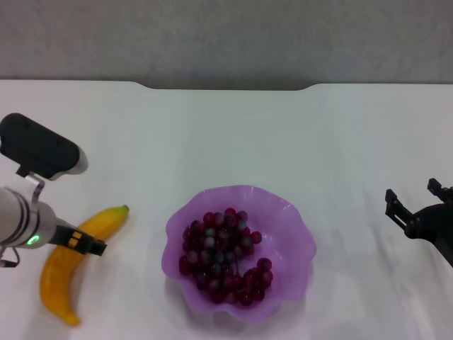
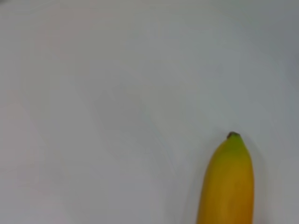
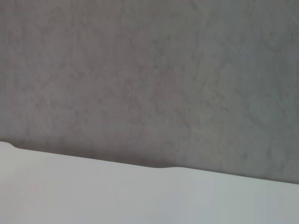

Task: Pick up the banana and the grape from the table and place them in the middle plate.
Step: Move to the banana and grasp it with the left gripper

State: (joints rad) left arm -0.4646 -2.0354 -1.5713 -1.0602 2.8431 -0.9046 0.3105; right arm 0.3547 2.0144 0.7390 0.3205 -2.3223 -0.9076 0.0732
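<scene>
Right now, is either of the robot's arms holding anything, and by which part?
It cannot be told. The left gripper is over the middle of the banana on the table, grip unclear. The right gripper holds nothing.

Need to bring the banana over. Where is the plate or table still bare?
Bare table lies between the notched far edge and the middle plate. The grape fills the plate's centre. It is crowded by the banana, under the left hand. Right hand sits far right.

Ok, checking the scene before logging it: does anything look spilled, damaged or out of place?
Nothing looks spilled or damaged. The grape bunch sits inside the middle plate, while the banana is still on the table under the left gripper. The right gripper is off to the side.
</scene>
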